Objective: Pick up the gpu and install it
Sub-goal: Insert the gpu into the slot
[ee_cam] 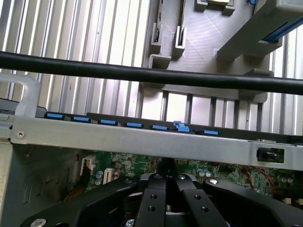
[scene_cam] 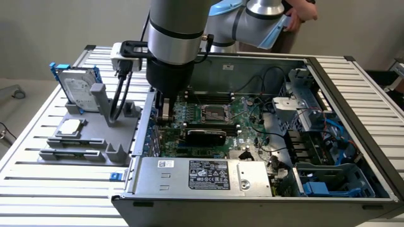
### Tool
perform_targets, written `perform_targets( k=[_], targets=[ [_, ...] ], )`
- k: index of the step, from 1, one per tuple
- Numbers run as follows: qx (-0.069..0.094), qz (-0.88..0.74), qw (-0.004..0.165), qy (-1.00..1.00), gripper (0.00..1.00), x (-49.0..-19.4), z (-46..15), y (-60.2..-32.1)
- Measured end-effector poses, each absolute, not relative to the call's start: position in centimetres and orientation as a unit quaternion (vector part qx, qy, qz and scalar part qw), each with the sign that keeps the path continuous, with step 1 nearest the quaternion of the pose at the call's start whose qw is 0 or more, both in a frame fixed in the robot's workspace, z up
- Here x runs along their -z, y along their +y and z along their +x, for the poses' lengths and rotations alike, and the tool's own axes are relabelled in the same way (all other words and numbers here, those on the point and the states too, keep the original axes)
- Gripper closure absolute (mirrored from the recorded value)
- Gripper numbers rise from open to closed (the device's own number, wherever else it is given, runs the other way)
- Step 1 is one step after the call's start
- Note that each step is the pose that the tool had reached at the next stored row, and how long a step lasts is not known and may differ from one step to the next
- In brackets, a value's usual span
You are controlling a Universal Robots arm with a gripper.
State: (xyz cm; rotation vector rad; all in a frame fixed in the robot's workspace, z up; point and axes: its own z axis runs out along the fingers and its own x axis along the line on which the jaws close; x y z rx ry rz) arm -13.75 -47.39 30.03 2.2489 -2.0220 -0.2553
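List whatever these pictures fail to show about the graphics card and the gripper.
- Whether the graphics card sits fully in its slot: exterior view, its own black cover hides the lower edge.
- What the shut gripper touches: exterior view, too small beside the case wall; wrist view, its own fingers cover the tips.
- The person: cut off by the exterior view's top edge.

The gpu [scene_cam: 203, 136] lies inside the computer case [scene_cam: 233, 71], the hard drive [scene_cam: 79, 87] outside it at the exterior view's left.
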Motion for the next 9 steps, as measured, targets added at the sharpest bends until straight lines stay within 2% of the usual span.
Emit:
perform_targets(
  k=[9],
  targets=[
    [0.086,0.740,0.054,-0.665,0.89,-29.97,-13.76,-47.22]
  ],
)
